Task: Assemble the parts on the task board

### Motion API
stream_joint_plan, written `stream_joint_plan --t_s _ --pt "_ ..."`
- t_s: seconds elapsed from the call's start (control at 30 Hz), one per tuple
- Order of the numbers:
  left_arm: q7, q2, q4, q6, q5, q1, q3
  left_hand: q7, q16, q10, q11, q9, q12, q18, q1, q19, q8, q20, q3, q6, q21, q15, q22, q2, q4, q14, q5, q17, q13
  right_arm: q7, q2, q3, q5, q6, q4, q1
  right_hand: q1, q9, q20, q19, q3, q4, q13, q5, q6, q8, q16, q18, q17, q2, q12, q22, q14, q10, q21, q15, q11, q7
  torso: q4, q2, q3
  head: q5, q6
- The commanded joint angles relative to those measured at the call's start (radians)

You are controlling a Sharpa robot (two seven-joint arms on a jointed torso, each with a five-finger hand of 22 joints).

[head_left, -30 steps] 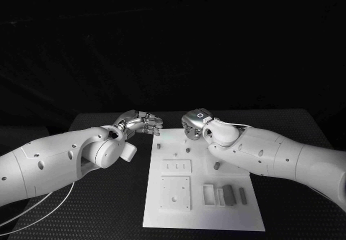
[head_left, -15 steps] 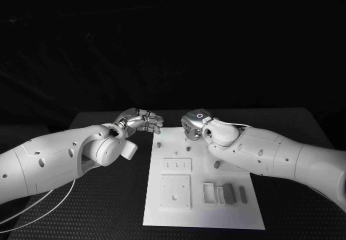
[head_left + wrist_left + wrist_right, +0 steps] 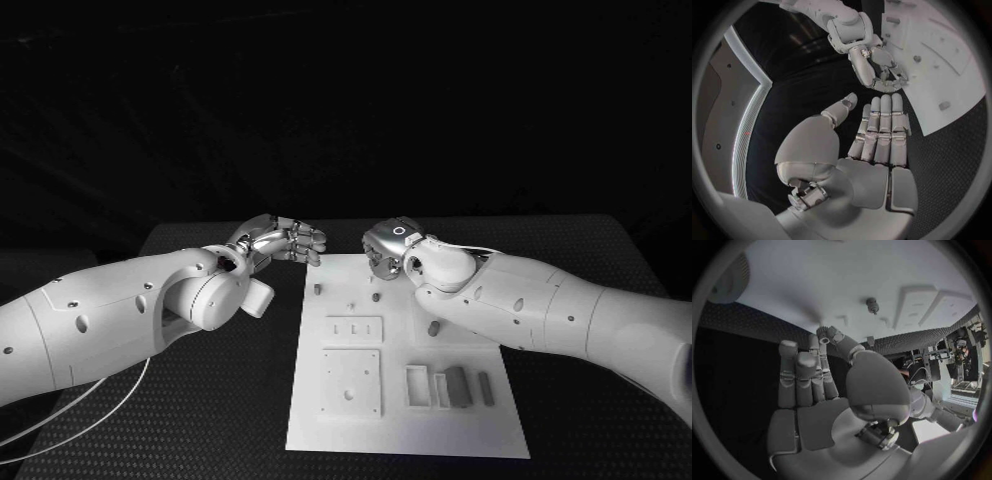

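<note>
Flat white task board (image 3: 408, 420), matte and rectangular, in the middle of the bench (image 3: 216, 400), a black surface with a fine dimpled weave. Raised square plates and shallow rectangular recesses across the near half of the board; small grey parts (image 3: 457, 387), slim and blocky, lying in and beside the recesses at the near right. Short grey pegs (image 3: 317, 290) upright nearer the far edge.

Left robot hand (image 3: 281, 242), jointed polished silver metal, poised over the far left corner of the board, fingers straight and side by side, thumb apart, nothing held. Right robot hand (image 3: 387, 250), same silver finish, over the far edge of the board just beside the left, fingers curled with fingertips (image 3: 824, 333) close above the white surface; contact unclear, nothing grasped. Smooth white shell on both arms.
</note>
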Motion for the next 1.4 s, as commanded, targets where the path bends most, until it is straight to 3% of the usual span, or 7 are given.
stream_joint_plan --t_s 0.03,0.23,0.57,0.8,1.07,1.23,1.4 --pt "0.006 0.001 0.003 0.013 0.005 0.002 0.001 0.005 -0.004 -0.002 0.002 0.002 -0.006 0.003 -0.01 -0.005 -0.005 0.003 -0.002 -0.001 -0.005 0.004 0.002 -0.002 0.003 0.003 -0.001 0.002 0.001 0.004 0.003 -0.001 -0.004 0.01 0.0 -0.002 0.009 0.002 -0.005 -0.002 0.005 0.001 0.008 0.004 0.009 0.004 0.003 0.069 0.001 0.005 0.001 0.024 -0.005 0.016 0.005 -0.006 0.001 0.001 -0.0003 0.0 -0.0001 0.001 -0.001" --pt "0.006 0.001 0.004 0.014 0.005 0.003 0.001 0.005 -0.005 -0.002 0.002 0.002 -0.006 0.003 -0.01 -0.005 -0.006 0.003 -0.002 -0.001 -0.005 0.004 0.002 -0.003 0.003 0.003 -0.001 0.002 0.002 0.015 0.009 -0.001 0.016 0.007 -0.011 -0.002 0.006 0.004 -0.002 -0.01 0.006 0.002 0.008 0.004 0.003 -0.002 -0.001 0.069 -0.001 0.001 -0.005 0.022 -0.012 0.009 0.003 -0.003 0.005 0.003 -0.0011 0.0 -0.0006 0.002 0.0" --pt "0.006 0.0 0.005 0.013 0.005 0.006 0.001 0.005 -0.005 -0.002 0.002 0.002 -0.007 0.003 -0.01 -0.005 -0.006 0.003 -0.002 -0.001 -0.005 0.004 0.002 -0.003 0.003 0.003 -0.001 0.003 0.002 0.022 0.017 -0.006 0.038 0.044 -0.026 -0.002 -0.012 0.004 0.01 -0.032 0.007 0.004 0.002 0.004 -0.04 -0.035 -0.024 0.069 -0.022 -0.028 -0.033 0.018 -0.027 -0.033 -0.015 0.018 0.026 0.02 0.0004 0.002 0.0 0.002 -0.003" --pt "0.006 0.0 0.006 0.013 0.005 0.008 0.001 0.005 -0.006 -0.002 0.002 0.002 -0.007 0.003 -0.011 -0.005 -0.006 0.003 -0.002 -0.001 -0.005 0.005 0.002 -0.003 0.003 0.003 -0.001 0.004 0.003 0.019 0.015 -0.01 0.058 0.029 -0.031 -0.002 -0.041 -0.005 0.015 -0.043 0.009 0.009 -0.014 0.004 -0.112 -0.08 -0.041 0.069 -0.043 -0.064 -0.038 0.015 -0.041 -0.115 -0.032 0.045 0.054 0.053 -0.001 0.001 -0.0002 0.004 -0.005" --pt "0.005 -0.001 0.005 0.015 0.005 0.008 0.001 0.005 -0.007 -0.002 0.002 0.002 -0.008 0.003 -0.01 -0.005 -0.006 0.003 -0.002 -0.001 -0.006 0.005 0.003 -0.003 0.003 0.004 -0.001 0.005 0.003 0.015 0.012 -0.01 0.064 0.006 -0.029 -0.002 -0.052 -0.009 0.019 -0.047 0.017 0.013 -0.024 0.004 -0.14 -0.096 -0.046 0.069 -0.058 -0.083 -0.035 0.017 -0.044 -0.154 -0.039 0.058 0.067 0.065 -0.0013 0.001 0.0005 0.003 -0.005" --pt "0.005 -0.002 0.003 0.014 0.005 0.008 0.001 0.005 -0.008 -0.003 0.003 0.003 -0.009 0.003 -0.01 -0.005 -0.007 0.003 -0.002 -0.001 -0.006 0.005 0.003 -0.003 0.002 0.004 -0.001 0.005 0.004 0.014 -0.012 -0.01 0.067 -0.025 0.004 -0.001 -0.053 -0.009 0.019 -0.048 0.018 0.014 -0.024 0.004 -0.141 -0.096 -0.046 0.069 -0.059 -0.084 -0.035 0.017 -0.044 -0.156 -0.04 0.059 0.067 0.066 -0.0012 0.001 0.0004 0.003 -0.006" --pt "0.006 -0.008 0.0 0.013 0.005 0.009 0.001 0.005 -0.008 -0.003 0.003 0.003 -0.009 0.003 -0.01 -0.005 -0.007 0.003 -0.002 -0.002 -0.006 0.005 0.003 -0.004 0.002 0.004 -0.001 0.006 0.004 0.009 -0.077 -0.009 0.074 -0.052 0.093 0.008 -0.053 -0.008 0.019 -0.043 0.021 0.015 -0.024 0.004 -0.14 -0.095 -0.042 0.069 -0.061 -0.088 -0.032 0.018 -0.04 -0.156 -0.038 0.058 0.067 0.065 -0.004 0.001 0.0007 0.006 -0.002"
